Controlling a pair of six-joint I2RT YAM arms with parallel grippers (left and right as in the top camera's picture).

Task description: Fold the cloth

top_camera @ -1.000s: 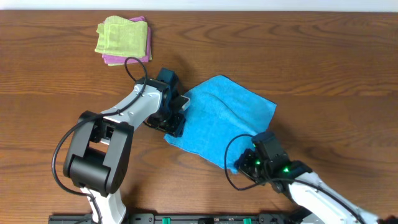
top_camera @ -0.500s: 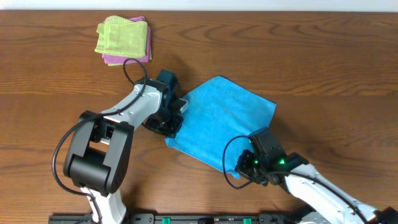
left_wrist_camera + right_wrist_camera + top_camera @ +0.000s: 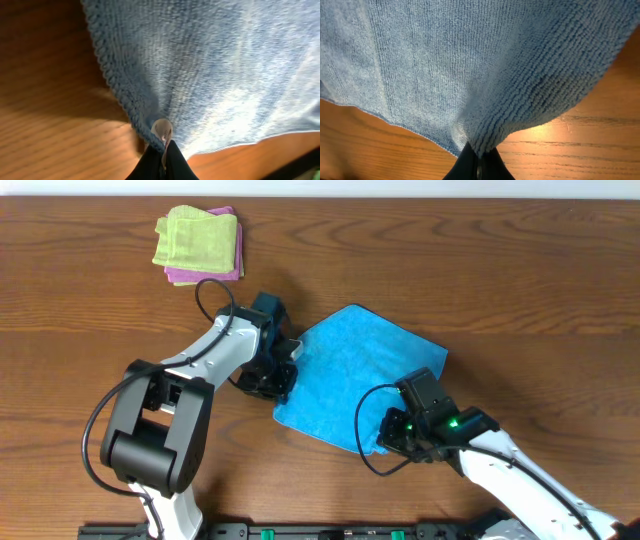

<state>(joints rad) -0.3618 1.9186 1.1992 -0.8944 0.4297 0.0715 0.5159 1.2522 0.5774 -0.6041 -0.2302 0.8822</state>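
Note:
The sky-blue cloth (image 3: 350, 375) lies spread on the wooden table in the overhead view. My left gripper (image 3: 281, 383) is shut on the cloth's left corner. The left wrist view shows the hemmed corner (image 3: 150, 131) pinched between the dark fingertips (image 3: 150, 167), the cloth (image 3: 215, 65) stretching away above. My right gripper (image 3: 388, 438) is shut on the cloth's near corner, which is lifted and bunched. In the right wrist view the cloth (image 3: 470, 60) drapes up from the fingers (image 3: 465, 167), its edge folded over them.
A light green folded cloth (image 3: 195, 237) rests on a pink folded cloth (image 3: 236, 260) at the back left of the wooden table (image 3: 520, 270). The left arm's base (image 3: 217, 530) stands at the near left.
The left gripper has shut on the cloth's left corner. The right gripper has drawn its corner up, so the cloth's near edge has shifted inward.

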